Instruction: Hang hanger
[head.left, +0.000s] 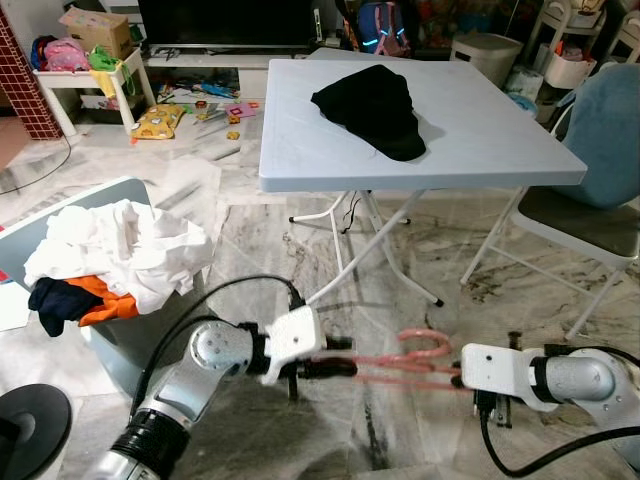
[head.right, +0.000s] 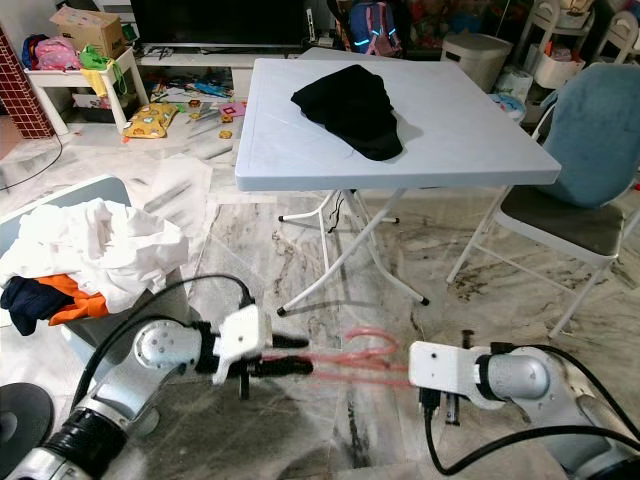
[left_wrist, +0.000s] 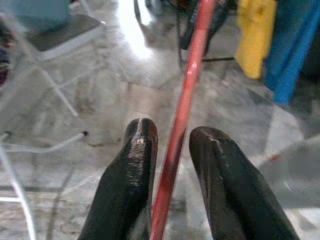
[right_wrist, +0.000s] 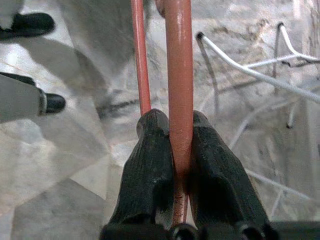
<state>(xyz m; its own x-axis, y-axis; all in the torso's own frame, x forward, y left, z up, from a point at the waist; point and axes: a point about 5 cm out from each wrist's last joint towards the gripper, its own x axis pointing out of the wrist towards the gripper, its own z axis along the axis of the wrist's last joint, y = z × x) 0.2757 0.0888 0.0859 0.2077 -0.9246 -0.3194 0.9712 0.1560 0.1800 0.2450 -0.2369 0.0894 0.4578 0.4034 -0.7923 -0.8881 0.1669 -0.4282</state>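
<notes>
The pink hanger (head.left: 415, 362) hangs low over the marble floor (head.left: 400, 260), between both grippers. The right gripper (right_wrist: 179, 135), at about 4 o'clock, is clamped on its bar. The left gripper (left_wrist: 172, 140), at 7 o'clock, has fingers apart around the thin rod (a gap shows). The folding table (head.left: 500, 150) with a black garment (head.left: 375, 105) stands at 12 o'clock.

Black garment (head.left: 372, 108) on folding table (head.left: 500, 140); chair (head.left: 585, 225) beside it; clothes-filled bin (head.left: 115, 265) on marble floor (head.left: 400, 430).
</notes>
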